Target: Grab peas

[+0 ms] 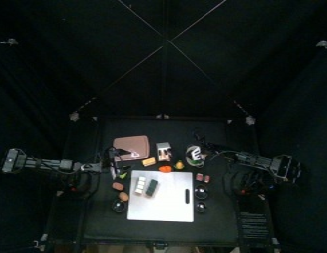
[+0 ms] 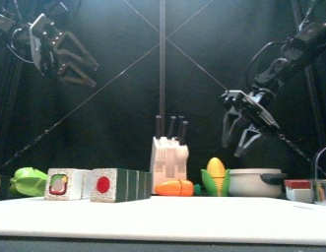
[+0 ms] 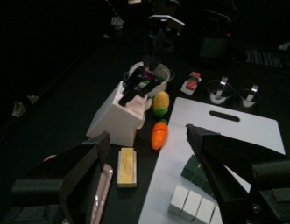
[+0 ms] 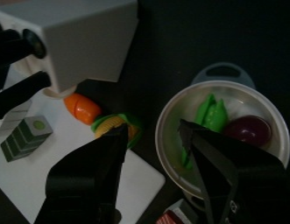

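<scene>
Left gripper (image 2: pixel 63 61): upper left of the front view, high above the table. Its jaws are spread wide, and the left wrist view shows nothing between them.
Green pepper (image 2: pixel 30 181): lower left of the front view, at the left end of the row of things.
Two boxes (image 2: pixel 93 184): just right of the pepper, side by side. Each has a round picture on its face.
Knife block (image 2: pixel 168 159): bottom middle of the front view, white, with dark handles standing up out of it. In the top view it is above the middle of the board's top edge.
White board (image 1: pixel 163 198): below the middle of the top view, lying flat, with small pieces along its left edge.
Orange piece (image 2: pixel 174 187): at the foot of the knife block in the front view.
Corn (image 2: pixel 216 175): just right of the orange piece, standing upright beside the bowl.
Peas (image 4: pixel 211 112): a green pod lying inside the bowl, right of centre in the right wrist view, next to a dark red piece (image 4: pixel 245 131). No jaw touches it.
Bowl (image 2: pixel 255 183): lower right of the front view, round with a white rim. It sits just right of the knife block in the top view.
Right gripper (image 2: pixel 240 138): right of the middle in the front view, hanging over the bowl and clear of it. Its jaws are apart and hold nothing.
Small block: lower right edge of the front view, red and white, beside the bowl.
</scene>
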Controlling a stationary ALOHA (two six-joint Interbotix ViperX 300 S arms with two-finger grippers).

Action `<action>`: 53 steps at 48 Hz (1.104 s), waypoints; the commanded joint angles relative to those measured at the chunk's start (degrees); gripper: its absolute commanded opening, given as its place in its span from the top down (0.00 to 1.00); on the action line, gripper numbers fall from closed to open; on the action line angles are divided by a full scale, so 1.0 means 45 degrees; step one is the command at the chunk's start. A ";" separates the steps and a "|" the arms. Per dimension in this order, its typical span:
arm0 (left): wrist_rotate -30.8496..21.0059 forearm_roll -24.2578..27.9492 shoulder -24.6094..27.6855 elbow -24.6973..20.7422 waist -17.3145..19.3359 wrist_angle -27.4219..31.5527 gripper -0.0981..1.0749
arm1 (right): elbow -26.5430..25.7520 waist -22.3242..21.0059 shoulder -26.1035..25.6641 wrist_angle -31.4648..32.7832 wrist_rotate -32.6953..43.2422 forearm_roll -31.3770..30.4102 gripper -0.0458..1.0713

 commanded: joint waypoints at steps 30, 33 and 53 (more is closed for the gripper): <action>0.0000 -0.0957 0.0000 0.0117 0.0039 -0.0117 0.06 | -0.0586 0.1875 0.1035 0.1621 0.7949 -0.7168 0.20; -0.0020 -0.0957 0.0000 0.0137 0.0039 -0.0117 0.06 | -0.0625 0.1953 0.1250 0.1621 0.7969 -0.7188 0.20; 0.0020 -0.0938 0.0000 0.0195 0.0000 -0.0410 0.06 | -0.1191 0.1836 0.2461 0.1875 0.7949 -0.7695 0.20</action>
